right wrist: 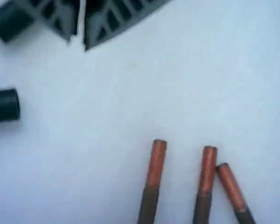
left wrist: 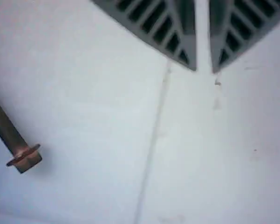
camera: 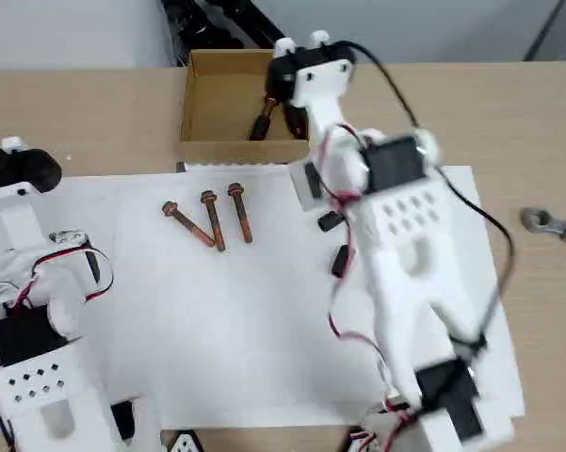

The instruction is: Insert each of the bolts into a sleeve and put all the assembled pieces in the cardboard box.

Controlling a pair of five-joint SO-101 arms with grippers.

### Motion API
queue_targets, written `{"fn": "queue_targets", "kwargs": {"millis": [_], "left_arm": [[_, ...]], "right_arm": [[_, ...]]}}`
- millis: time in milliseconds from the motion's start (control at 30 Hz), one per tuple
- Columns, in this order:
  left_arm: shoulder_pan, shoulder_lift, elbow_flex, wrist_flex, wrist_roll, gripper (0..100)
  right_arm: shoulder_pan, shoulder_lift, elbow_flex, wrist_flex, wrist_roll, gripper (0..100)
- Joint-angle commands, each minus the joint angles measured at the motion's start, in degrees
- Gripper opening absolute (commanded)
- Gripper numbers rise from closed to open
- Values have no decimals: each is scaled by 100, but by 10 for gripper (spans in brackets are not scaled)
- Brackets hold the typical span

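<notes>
We begin at the right claw (right wrist: 78, 41). Its grey ribbed jaws are pressed almost together with only a slit between them, and they pinch nothing. It hangs above the white paper sheet (right wrist: 177, 84) that covers the middle of the light wooden counter (camera: 537, 122). Just beside it lie two short black cylindrical sleeves (right wrist: 4, 106). A little farther off, the bare tips of three copper-coloured flanged bolts (right wrist: 206, 172) point its way.

The left claw (left wrist: 204, 70) is likewise nearly closed and empty, and hovers over the sheet with one bolt head a little way off. From above, the bolts lie side by side on the sheet in front of the open brown cardboard box (camera: 235, 149), which stands at the counter's far edge. Something dark and copper sits inside the box under the tip of the white right arm (camera: 396, 235); we cannot tell whether it is a finished piece.

We judge the step in hand to be fetching a sleeve for the next bolt. To do it well, we would:
- spread the right claw first and come down square over one sleeve;
- pinch the sleeve across its round body so the bore stays free;
- have the left claw take a bolt close under its head, leaving the shank bare;
- line up both axes before pushing, since a slanted start would likely jam.
</notes>
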State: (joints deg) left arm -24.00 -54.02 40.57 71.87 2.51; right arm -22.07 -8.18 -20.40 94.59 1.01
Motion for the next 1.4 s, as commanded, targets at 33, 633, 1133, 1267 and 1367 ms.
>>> {"fn": "queue_targets", "kwargs": {"millis": [33, 633, 1133, 1267, 1367], "left_arm": [[-18, -79, -57, -158, 9, 6], [448, 695, 40, -149, 299, 45], [1495, 4545, -3266, 721, 2866, 132], [1829, 6022, -4171, 1160, 3420, 135], [1837, 7147, -4998, 1688, 3895, 139]], "right_arm": [[409, -1640, 1064, 119, 62, 1], [1007, -6651, 7095, -1578, 308, 1], [1297, -4532, 6901, -2334, 782, 2], [1314, -4488, 6901, -2448, 826, 2], [1314, -4488, 6927, -2404, 835, 2]]}}
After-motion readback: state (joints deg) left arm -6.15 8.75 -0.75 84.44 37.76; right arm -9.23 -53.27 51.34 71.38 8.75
